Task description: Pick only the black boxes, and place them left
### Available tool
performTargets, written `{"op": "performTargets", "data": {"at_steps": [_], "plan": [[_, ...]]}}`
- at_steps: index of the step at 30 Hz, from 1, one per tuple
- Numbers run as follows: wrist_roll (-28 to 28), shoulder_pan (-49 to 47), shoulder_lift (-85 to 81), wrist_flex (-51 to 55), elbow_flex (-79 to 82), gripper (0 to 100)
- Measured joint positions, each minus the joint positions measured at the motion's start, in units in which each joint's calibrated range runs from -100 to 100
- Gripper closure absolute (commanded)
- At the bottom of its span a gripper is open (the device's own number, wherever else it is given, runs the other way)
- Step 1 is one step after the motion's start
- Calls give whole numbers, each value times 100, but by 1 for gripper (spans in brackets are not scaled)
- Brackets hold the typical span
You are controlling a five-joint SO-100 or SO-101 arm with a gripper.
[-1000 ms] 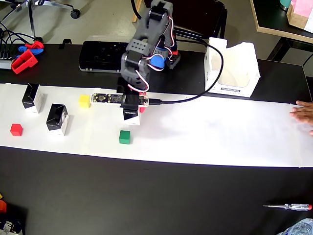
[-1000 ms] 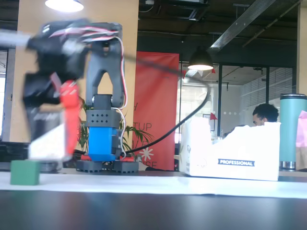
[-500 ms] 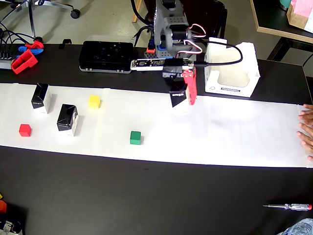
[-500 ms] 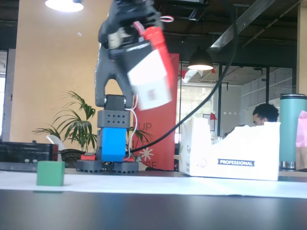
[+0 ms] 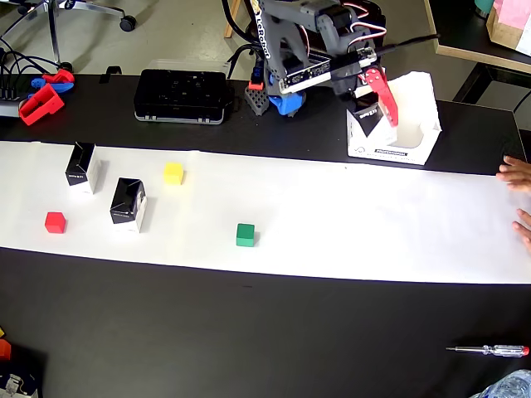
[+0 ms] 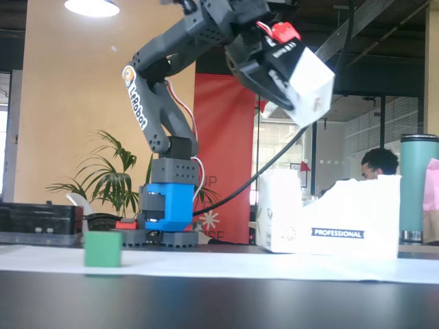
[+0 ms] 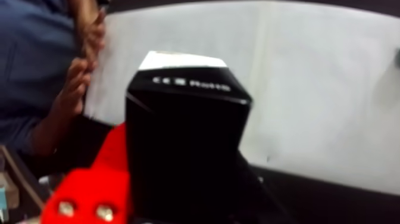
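Black boxes: we've got one carton [image 5: 365, 116] aloft, clamped in the fingers [image 5: 371, 106], hanging over the open white tray [image 5: 412, 148] at the overhead view's right. Two more cartons [image 5: 81, 167] [image 5: 129, 203] wait upright on the white paper strip [image 5: 348, 224], so we judge the job partly done. We see matte cardboard, crisp edges, glossy black faces, white sides.

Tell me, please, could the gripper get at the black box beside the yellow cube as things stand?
Probably not yet: the gripper is shut on another black box, raised by the white carton. The box itself stands unobstructed.
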Motion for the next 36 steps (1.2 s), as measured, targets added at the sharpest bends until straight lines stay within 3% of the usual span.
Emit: {"op": "performTargets", "data": {"at_steps": [14, 22, 32, 36], "plan": [[-1211, -3129, 57, 1723, -424, 92], [-1641, -3738, 1427, 2103, -1227, 92], [-1695, -3996, 3454, 2120, -2498, 91], [-1695, -4024, 3831, 2162, -2613, 80]]}}
